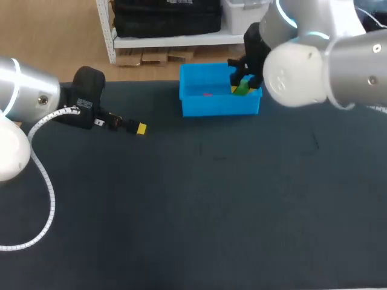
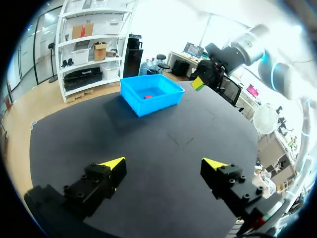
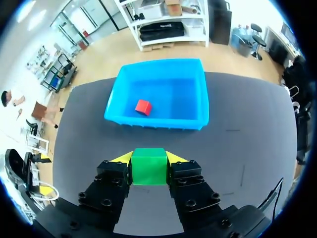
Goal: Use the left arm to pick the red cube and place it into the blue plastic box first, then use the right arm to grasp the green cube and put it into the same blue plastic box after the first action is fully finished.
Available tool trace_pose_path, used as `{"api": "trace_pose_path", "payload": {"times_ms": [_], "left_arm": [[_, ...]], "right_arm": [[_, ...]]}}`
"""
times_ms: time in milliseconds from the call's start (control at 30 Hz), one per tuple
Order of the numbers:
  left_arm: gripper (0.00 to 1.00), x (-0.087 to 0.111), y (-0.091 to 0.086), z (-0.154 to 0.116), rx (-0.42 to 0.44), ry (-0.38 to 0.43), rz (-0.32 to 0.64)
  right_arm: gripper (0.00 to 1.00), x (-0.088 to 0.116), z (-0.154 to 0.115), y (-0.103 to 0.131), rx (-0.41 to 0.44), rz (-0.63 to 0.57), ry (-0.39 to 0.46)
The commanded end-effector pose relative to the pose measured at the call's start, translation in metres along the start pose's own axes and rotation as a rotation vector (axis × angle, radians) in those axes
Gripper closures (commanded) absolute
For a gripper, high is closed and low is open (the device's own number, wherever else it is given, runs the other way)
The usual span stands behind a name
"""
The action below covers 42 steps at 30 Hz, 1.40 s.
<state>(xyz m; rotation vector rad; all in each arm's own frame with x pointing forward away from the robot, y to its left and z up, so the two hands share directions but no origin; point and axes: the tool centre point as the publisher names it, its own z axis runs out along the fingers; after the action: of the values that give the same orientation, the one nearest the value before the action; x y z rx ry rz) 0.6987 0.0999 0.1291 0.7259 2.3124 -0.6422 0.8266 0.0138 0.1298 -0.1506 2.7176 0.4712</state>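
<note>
The right hand (image 3: 149, 157) is closed on the small green cube (image 3: 149, 167), one finger on either side, holding it near the open blue plastic box (image 3: 154, 121); the small red cube (image 3: 143, 107) lies inside that box. The left hand (image 2: 163, 162) is spread wide and holds nothing, over the dark table (image 1: 211, 211), well apart from the box

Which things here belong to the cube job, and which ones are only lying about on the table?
Job:
red cube, inside the blue plastic box
green cube, held by the right gripper
left gripper, open

Not the job:
black table
white coiled cable
</note>
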Motion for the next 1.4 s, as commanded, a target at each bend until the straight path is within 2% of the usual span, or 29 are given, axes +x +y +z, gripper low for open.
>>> {"api": "trace_pose_path", "payload": {"times_ms": [33, 233, 367, 967, 1400], "left_arm": [[0.00, 0.002, 0.001, 0.000, 0.005, -0.008, 0.002], [0.00, 0.002, 0.001, 0.000, 0.005, -0.008, 0.002], [0.00, 0.002, 0.001, 0.000, 0.005, -0.008, 0.002], [0.00, 0.002, 0.001, 0.000, 0.005, -0.008, 0.002], [0.00, 0.002, 0.001, 0.000, 0.005, -0.008, 0.002]], "right_arm": [[1.00, 0.006, 0.001, -0.002, 0.000, -0.002, -0.122], [1.00, 0.002, 0.005, -0.004, -0.009, -0.004, -0.125], [1.00, -0.008, 0.012, -0.007, -0.004, -0.003, -0.126], [1.00, -0.076, 0.073, -0.011, 0.022, -0.011, -0.093], [1.00, -0.104, 0.097, -0.024, 0.058, 0.005, -0.079]]}}
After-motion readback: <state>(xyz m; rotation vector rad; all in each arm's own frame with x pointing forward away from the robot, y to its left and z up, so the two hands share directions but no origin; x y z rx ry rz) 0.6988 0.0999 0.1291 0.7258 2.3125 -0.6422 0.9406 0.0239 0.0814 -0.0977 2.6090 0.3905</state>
